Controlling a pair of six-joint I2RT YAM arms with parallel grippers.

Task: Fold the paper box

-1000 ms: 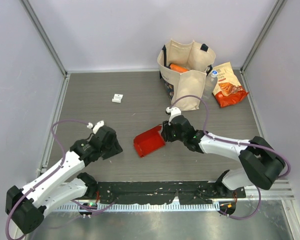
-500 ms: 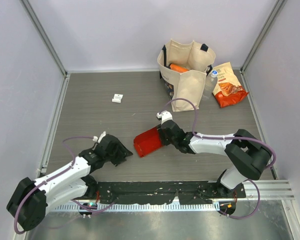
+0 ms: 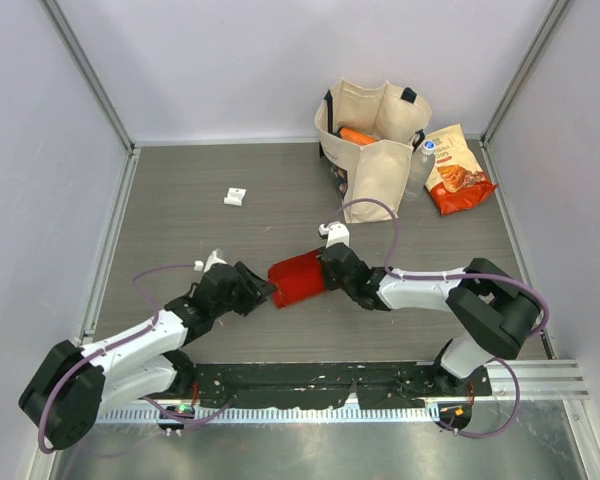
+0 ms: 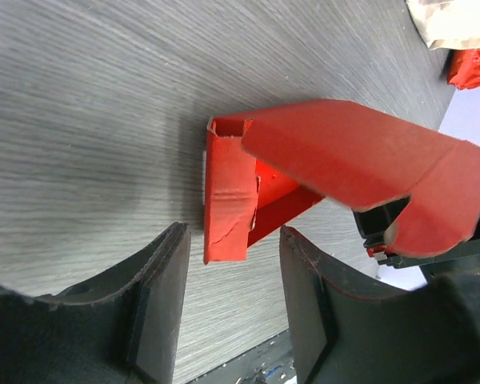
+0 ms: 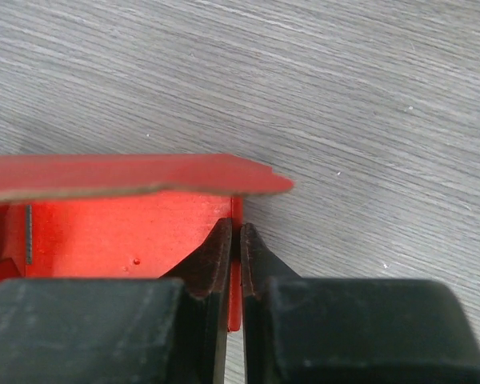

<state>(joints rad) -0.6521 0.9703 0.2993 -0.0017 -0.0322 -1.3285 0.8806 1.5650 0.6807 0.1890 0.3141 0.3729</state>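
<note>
The paper box (image 3: 297, 279) lies near the middle of the tabletop (image 3: 200, 235), one flap raised. The right fingers (image 5: 214, 258) pinch its thin wall. The left fingers (image 4: 164, 296) stand wide apart just beside its other end. A tote bag (image 3: 375, 150), a snack bag (image 3: 457, 170) and a small white piece (image 3: 235, 197) sit well apart toward the far edge.

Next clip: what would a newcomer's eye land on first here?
The bright red paper box sits centre-frame in the top view, half folded, one flap raised. The right tool is pinched shut on one thin wall of it; the open left tool faces its other end.
</note>
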